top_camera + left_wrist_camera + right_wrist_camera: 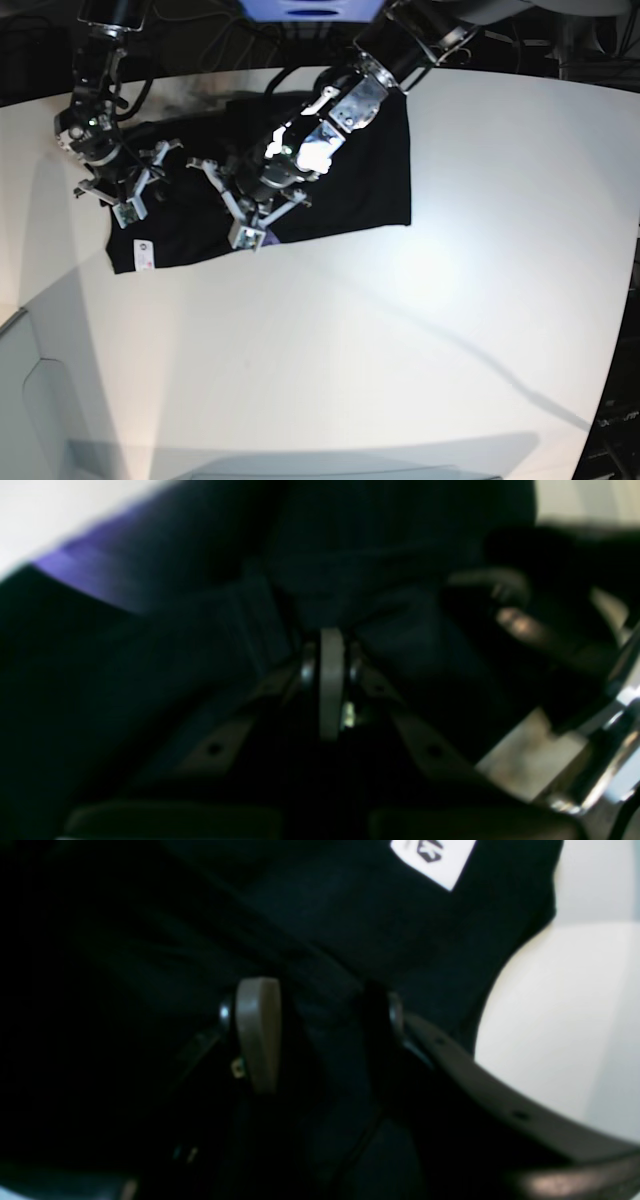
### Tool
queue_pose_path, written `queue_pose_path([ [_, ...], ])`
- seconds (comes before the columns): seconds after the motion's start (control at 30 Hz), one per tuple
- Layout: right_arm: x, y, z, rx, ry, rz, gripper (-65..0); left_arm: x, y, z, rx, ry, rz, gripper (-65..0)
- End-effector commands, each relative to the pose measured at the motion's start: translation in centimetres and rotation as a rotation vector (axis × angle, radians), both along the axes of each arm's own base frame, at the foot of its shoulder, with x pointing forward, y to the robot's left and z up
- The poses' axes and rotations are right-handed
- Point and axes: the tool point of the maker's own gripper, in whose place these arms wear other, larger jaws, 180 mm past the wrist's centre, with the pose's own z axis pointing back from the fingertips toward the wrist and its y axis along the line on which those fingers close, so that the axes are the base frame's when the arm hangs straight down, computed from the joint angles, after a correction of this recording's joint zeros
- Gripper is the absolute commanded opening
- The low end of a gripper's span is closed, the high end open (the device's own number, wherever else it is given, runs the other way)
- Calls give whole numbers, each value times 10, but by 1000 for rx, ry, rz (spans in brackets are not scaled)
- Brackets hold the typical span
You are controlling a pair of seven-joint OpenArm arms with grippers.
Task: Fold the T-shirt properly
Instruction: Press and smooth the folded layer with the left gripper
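The black T-shirt [350,180] lies spread on the white table [400,330] at the back left, its white tag [143,255] at the near left corner. My left gripper [248,232] is raised over the shirt's front edge. In the left wrist view its pads [332,680] are pressed together, with a bunched fold of T-shirt [350,590] at the tips. My right gripper [122,205] sits over the shirt's left end. In the right wrist view it [325,1025] stands open astride a dark fold of T-shirt [320,930], just below the tag [432,860].
Bare white table [550,1015] lies right of the shirt and toward the front. Dark cables and equipment [40,40] lie beyond the table's back edge. A blue-lit object [310,8] sits at the top centre.
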Motion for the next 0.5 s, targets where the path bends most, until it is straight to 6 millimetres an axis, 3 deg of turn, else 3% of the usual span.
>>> queue_pose_path([
  [0.0, 4, -5, 6, -21, -17, 7, -377, 17, -3, 25, -49, -57, 41, -648],
  [0.17, 4, -5, 6, -20, -19, 7, -377, 39, 10, 49, -94, -100, 104, -648],
  [0.4, 5, -3, 6, -19, -18, 12, -377, 38, 13, 45, -83, -93, 108, -645],
  [0.47, 5, -3, 6, -19, -18, 13, -377, 34, 13, 41, -69, -66, 96, -619],
])
